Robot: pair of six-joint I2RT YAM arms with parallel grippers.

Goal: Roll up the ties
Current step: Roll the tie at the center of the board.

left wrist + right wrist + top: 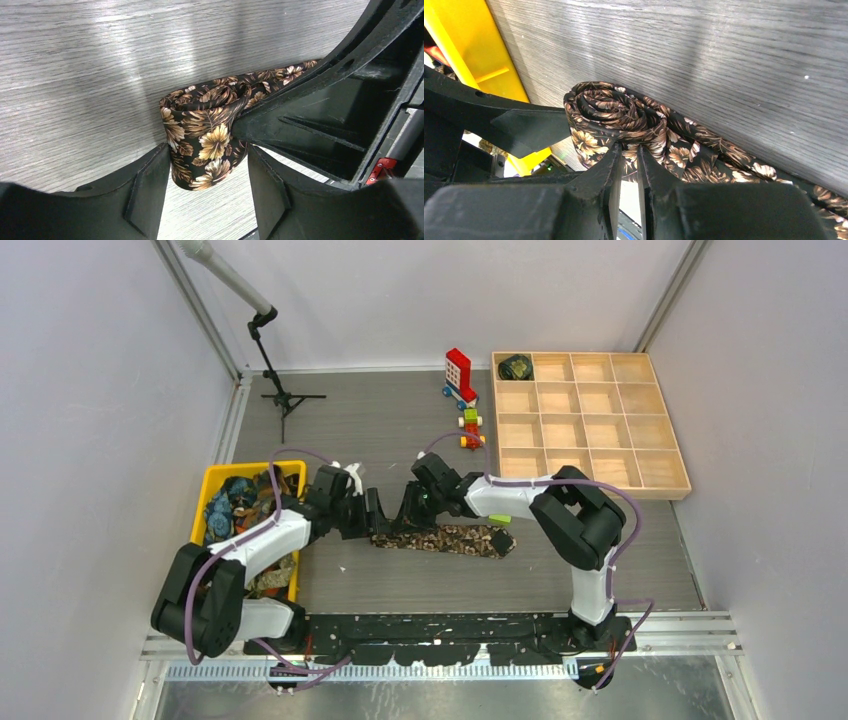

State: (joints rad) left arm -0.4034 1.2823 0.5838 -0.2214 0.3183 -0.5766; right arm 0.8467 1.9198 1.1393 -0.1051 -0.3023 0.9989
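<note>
Mid-roll: tie (624, 115) part coiled on tabletop (75, 75); right jaws clamped on coil's outer wrap, left jaws apart, straddling coil. Next, likely: left regrips, turns coil along flat tail.

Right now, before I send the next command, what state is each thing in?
brown leaf tie: partly rolled, the roll standing on edge, the tail flat on the table.
left fingers: open, straddling the roll.
right fingers: shut on the roll's outer layer.
rolled tie: a finished bundle, in the far-left corner compartment of the wooden tray.
loose ties: unrolled, heaped in the yellow bin.
</note>
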